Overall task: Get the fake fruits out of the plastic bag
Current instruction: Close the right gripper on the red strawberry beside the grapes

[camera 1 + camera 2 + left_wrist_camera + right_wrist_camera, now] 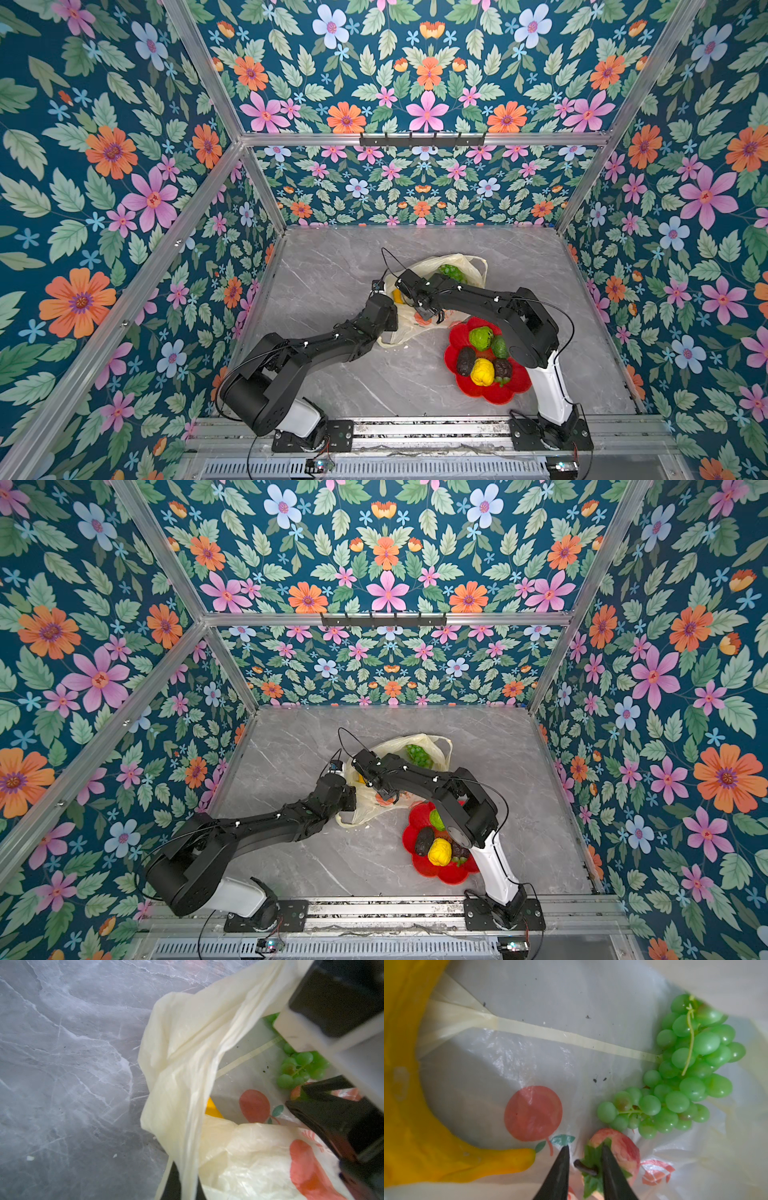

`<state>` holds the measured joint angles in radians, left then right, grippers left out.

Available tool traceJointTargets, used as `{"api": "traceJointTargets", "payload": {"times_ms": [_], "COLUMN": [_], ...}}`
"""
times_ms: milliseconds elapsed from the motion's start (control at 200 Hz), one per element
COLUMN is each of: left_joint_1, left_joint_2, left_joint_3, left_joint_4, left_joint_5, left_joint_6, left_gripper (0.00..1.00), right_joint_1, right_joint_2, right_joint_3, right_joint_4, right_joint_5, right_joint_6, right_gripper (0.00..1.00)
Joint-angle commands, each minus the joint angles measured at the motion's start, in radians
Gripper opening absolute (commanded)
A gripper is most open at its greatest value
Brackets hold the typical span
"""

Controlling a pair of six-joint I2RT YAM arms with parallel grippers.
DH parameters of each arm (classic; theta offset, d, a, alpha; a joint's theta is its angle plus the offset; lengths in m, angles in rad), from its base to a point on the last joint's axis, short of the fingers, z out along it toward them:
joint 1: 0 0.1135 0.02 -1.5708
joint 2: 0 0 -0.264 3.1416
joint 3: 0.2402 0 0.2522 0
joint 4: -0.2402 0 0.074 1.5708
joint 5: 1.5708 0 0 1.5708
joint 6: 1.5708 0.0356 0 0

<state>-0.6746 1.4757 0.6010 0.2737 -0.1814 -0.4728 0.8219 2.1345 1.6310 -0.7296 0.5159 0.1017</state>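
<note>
Three floral walls enclose a grey marbled tabletop holding the plastic bag.

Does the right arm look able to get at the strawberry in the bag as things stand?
Likely yes: the left gripper pinches the plastic bag open, and the right gripper has its fingers astride the strawberry stem.

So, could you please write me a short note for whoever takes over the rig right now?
Left gripper: shut on the plastic bag at its rim, holding the mouth open.
Right gripper: inside the bag, fingers apart astride the strawberry stem, not clamped.
Done: lemon, two green bumpy fruits and two avocados lie in the red dish.
Left: strawberry, banana and grape bunch are in the bag.
</note>
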Motion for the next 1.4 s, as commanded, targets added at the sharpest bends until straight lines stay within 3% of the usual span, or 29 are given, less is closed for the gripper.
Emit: {"api": "traceJointTargets", "payload": {"times_ms": [0, 430, 700, 1050, 1235, 1395], "left_joint_1": [0.001, 0.001, 0.0, 0.0, 0.002, 0.001], "left_joint_2": [0.005, 0.007, 0.005, 0.006, 0.011, 0.014], "left_joint_3": [0.006, 0.008, 0.008, 0.009, 0.011, 0.014], "left_joint_4": [0.009, 0.005, 0.004, 0.002, 0.002, 0.001], "left_joint_5": [-0.006, -0.006, -0.009, -0.009, -0.009, -0.006], "left_joint_6": [-0.002, -0.001, 0.0, 0.002, 0.002, 0.002], "left_gripper": [0.05, 0.05, 0.06, 0.06, 0.06, 0.06], "right_joint_1": [0.001, 0.001, 0.012, 0.016, 0.027, 0.039], "right_joint_2": [0.012, 0.01, -0.017, -0.034, -0.067, -0.069], "right_joint_3": [-0.002, -0.004, -0.031, -0.08, -0.097, -0.104], "right_joint_4": [0.005, 0.012, 0.008, 0.015, 0.015, 0.003], "right_joint_5": [0.033, 0.063, 0.069, 0.081, 0.07, 0.093], "right_joint_6": [-0.016, -0.029, -0.044, -0.057, -0.052, -0.042], "right_gripper": [0.29, 0.22, 0.32, 0.35, 0.45, 0.45]}}
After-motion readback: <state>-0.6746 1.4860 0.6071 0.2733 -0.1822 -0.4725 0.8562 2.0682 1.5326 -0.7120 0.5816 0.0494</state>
